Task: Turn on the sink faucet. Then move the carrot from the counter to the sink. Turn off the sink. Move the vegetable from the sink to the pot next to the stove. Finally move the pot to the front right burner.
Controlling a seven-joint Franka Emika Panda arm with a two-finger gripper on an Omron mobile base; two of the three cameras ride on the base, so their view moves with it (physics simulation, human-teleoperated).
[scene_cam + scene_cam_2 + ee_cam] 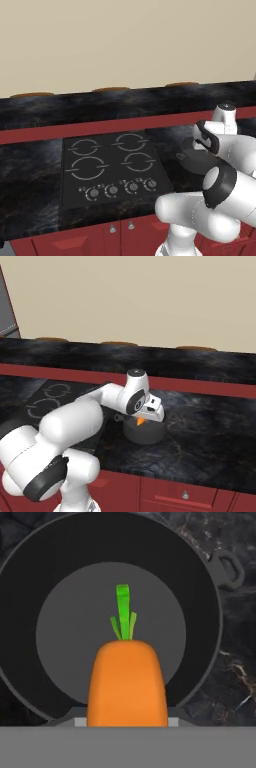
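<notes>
My gripper (144,418) is shut on the orange carrot (127,682) and points down over the pot (60,612). The carrot's green stem tip (123,612) hangs above the middle of the pot's grey floor, and its orange body (141,420) shows just under the hand. The dark round pot (146,434) stands on the black counter (210,431) just right of the stove (115,165), and the arm partly covers the pot (191,161) in the left base view. The front right burner (139,161) is bare. The sink and its faucet are out of view.
A row of round knobs (122,189) lines the stove's front edge. A raised black ledge with a red band (100,107) runs behind the counter. One of the pot's handles (229,568) sticks out toward the upper right of the hand view.
</notes>
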